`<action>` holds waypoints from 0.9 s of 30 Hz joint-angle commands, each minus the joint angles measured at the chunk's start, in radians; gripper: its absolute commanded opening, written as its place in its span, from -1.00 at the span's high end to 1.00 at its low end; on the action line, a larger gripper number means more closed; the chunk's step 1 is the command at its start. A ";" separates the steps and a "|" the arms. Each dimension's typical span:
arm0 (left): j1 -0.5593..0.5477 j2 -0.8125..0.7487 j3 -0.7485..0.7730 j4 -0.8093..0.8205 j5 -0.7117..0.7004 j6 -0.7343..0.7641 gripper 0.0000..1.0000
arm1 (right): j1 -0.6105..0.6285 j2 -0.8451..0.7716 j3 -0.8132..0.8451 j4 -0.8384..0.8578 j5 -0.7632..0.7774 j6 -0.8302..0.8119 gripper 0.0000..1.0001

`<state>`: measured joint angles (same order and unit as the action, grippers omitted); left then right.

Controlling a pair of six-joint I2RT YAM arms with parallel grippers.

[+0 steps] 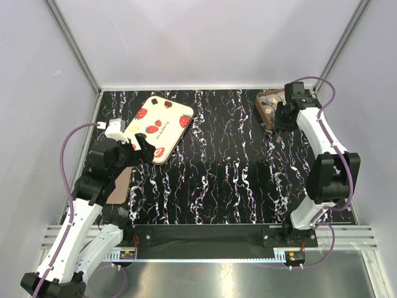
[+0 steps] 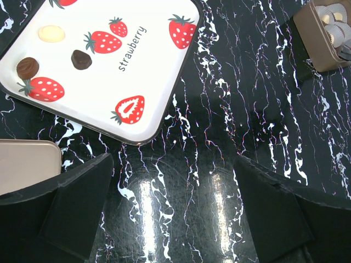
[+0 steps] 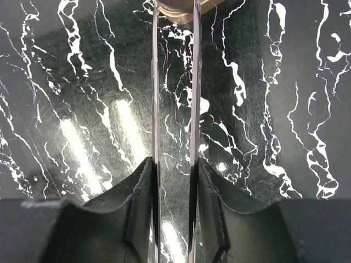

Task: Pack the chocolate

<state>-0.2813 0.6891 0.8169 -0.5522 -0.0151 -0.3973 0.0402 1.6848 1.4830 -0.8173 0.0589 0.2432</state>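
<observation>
Chocolate pieces [image 2: 332, 28]: small, light, probably easily marred; take by the rim. Loose ones located ahead of left gripper; right gripper [image 3: 174, 164] pinches thin blades [image 3: 155, 82]; left gripper [image 2: 174, 161] spread.

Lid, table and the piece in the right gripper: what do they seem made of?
Lid: probably painted tin, glossy; it has a thin dark rim and printed strawberries. Table: black marble-look surface, polished; lamps mirror in it. Piece in the right gripper: likely clear plastic; the table shows through between its bright edges.
</observation>
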 commanded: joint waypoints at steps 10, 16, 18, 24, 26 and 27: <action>-0.001 -0.003 0.005 0.035 -0.009 -0.003 -0.98 | 0.000 0.065 0.082 0.030 0.030 -0.016 0.21; -0.002 0.000 0.007 0.035 -0.009 -0.003 -0.98 | 0.000 0.076 0.095 0.026 0.039 -0.019 0.20; -0.001 0.000 0.007 0.035 -0.009 -0.002 -0.98 | 0.000 0.078 0.097 0.026 0.042 -0.019 0.19; -0.001 0.000 0.007 0.034 -0.013 -0.002 -0.98 | 0.001 0.085 0.112 0.018 0.048 -0.022 0.12; -0.001 0.000 0.007 0.034 -0.013 -0.002 -0.98 | 0.000 0.085 0.115 0.015 0.053 -0.024 0.10; 0.001 0.001 0.007 0.034 -0.013 -0.002 -0.98 | 0.000 0.085 0.120 0.012 0.052 -0.022 0.09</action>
<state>-0.2810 0.6891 0.8173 -0.5522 -0.0151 -0.3973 0.0402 1.7725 1.5478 -0.8101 0.0765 0.2314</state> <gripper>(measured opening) 0.988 0.459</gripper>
